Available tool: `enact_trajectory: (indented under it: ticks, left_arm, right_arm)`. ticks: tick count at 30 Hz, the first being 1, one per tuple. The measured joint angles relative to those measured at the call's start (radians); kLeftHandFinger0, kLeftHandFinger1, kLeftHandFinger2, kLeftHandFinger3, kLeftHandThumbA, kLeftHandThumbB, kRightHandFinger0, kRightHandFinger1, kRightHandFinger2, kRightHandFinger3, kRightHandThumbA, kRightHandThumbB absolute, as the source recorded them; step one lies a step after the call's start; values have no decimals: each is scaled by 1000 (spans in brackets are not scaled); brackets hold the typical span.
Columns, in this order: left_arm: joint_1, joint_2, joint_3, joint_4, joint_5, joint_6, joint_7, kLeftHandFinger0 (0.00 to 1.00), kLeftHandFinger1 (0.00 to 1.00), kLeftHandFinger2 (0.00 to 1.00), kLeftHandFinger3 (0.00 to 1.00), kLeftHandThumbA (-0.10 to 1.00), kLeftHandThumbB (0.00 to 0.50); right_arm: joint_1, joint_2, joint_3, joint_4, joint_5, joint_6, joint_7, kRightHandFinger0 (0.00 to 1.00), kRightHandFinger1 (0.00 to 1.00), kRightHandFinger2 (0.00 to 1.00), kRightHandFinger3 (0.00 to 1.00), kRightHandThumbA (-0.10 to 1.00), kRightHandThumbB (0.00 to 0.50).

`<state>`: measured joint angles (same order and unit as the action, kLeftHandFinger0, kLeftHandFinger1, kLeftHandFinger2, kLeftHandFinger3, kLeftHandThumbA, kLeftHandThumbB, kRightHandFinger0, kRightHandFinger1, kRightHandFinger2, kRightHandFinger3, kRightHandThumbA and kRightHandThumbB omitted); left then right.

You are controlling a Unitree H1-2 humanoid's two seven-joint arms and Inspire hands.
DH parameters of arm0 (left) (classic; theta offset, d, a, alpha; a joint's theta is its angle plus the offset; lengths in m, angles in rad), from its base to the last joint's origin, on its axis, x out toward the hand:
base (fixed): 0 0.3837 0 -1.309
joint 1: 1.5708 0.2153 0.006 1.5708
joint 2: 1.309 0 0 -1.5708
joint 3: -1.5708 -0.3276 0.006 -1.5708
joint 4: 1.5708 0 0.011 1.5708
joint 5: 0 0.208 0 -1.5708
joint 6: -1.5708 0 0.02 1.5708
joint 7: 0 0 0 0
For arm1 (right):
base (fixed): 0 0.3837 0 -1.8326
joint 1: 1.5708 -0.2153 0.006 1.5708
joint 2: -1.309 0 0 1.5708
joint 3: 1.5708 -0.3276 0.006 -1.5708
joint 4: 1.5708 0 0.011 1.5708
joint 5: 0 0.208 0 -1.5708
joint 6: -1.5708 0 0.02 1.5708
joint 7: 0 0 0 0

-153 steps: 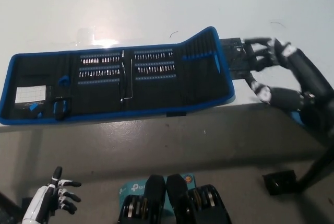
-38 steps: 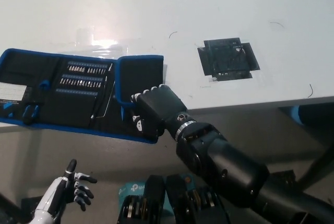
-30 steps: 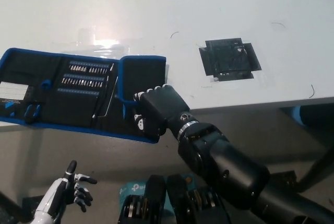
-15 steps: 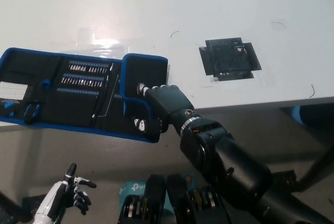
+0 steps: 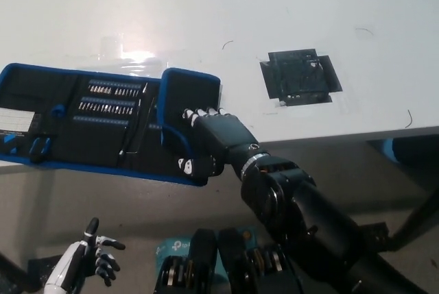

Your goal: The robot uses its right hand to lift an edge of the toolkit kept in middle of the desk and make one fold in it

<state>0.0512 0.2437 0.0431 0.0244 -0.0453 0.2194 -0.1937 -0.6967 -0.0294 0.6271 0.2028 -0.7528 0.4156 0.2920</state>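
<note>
Head view: the black right hand presses fingers spread on the toolkit's folded flap, toolkit at the white surface's near edge; white left hand hangs below, fingers apart.

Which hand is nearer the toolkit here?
Right. The black right hand rests on the toolkit at its folded right end. The white left hand hangs below the desk edge, apart from the toolkit, fingers spread.

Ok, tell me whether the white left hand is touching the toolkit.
No: the white left hand hangs open below the desk edge, well apart from the toolkit.
</note>
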Motion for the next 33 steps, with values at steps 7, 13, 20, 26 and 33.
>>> enact_trajectory:
  ticks: [7,13,20,26,33]
  left_arm:
    - [17,0,0,0,0,-5,-1,281,268,287,452,1000,500]
    - [23,2,5,1,-1,-8,-2,271,277,292,445,1000,500]
    - [23,2,7,3,-1,-11,-3,252,280,302,452,1000,500]
    - [24,1,6,3,0,-10,-3,276,305,322,479,1000,500]
    - [25,-2,7,3,0,-8,-3,267,260,283,448,1000,500]
  right_arm:
    - [1,-37,-42,-141,23,26,66,1000,1000,1000,1000,692,500]
    - [10,-125,-162,-310,68,35,127,1000,1000,1000,1000,684,500]
    - [91,-236,-356,-488,138,44,209,1000,1000,1000,1000,641,491]
    - [234,-251,-543,-540,262,40,212,1000,1000,1000,1000,353,345]
    - [455,-189,-743,-477,385,-48,155,380,521,993,1000,275,239]
